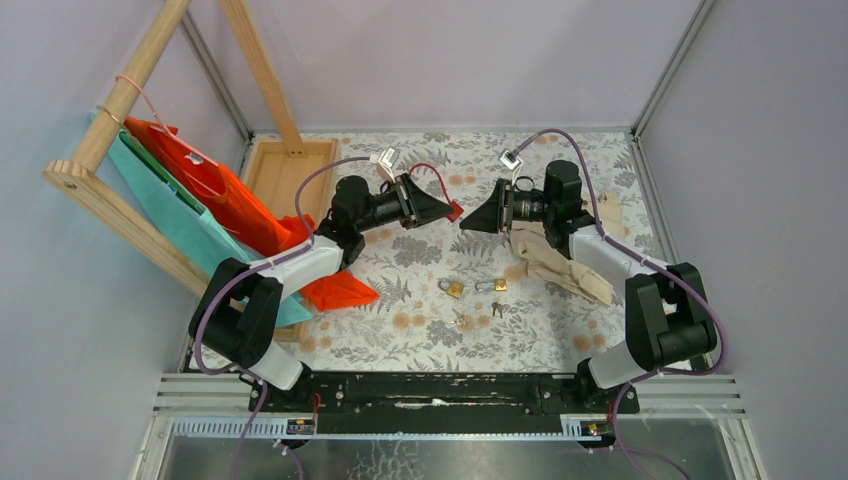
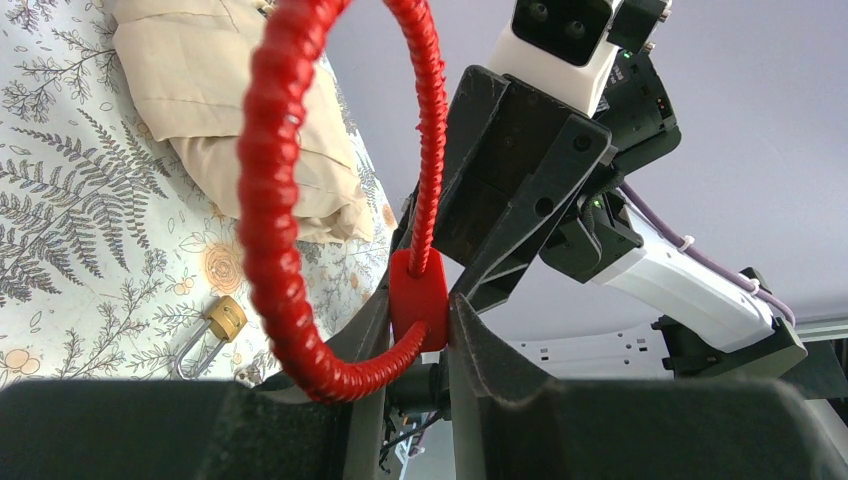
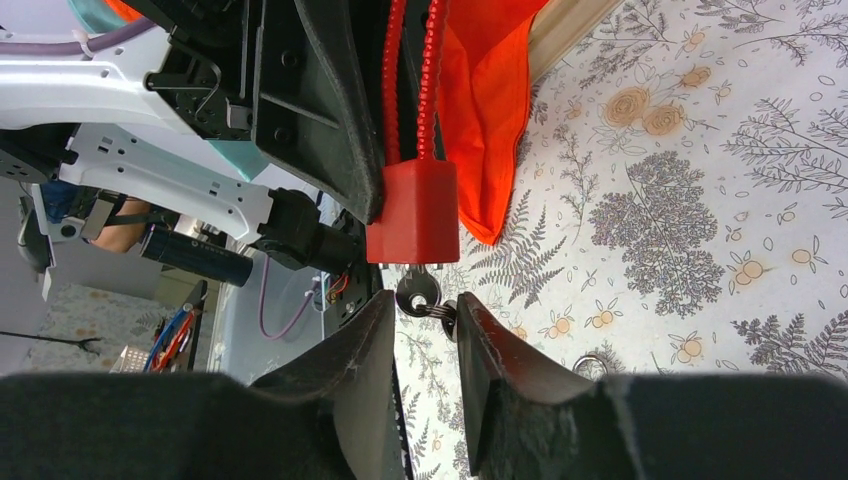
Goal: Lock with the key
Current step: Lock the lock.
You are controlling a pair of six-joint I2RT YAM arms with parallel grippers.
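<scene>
One wooden frame (image 1: 120,100) leans at the far left, orange fabric (image 1: 220,190) and a teal sheet (image 1: 165,215) draped on it. One lock (image 3: 412,212), a red body with a looped red cable, is held above mid-table, the left gripper (image 1: 440,209) clamped on its body. One key (image 3: 417,291) sits in its underside between the right gripper's (image 3: 420,315) fingers – whether they touch it, I cannot tell. Two brass padlocks (image 1: 455,289) lie on the floral-print table (image 1: 560,330) – grey walls (image 1: 450,60) around.

— Anything else on the table (image 1: 400,335)?
— I see a brass padlock (image 1: 455,289) near a second padlock (image 1: 497,285), a beige pouch (image 1: 545,262) right of them, and an orange bag (image 1: 220,195) and teal bag (image 1: 160,215) on the wooden rack (image 1: 122,97).
</scene>
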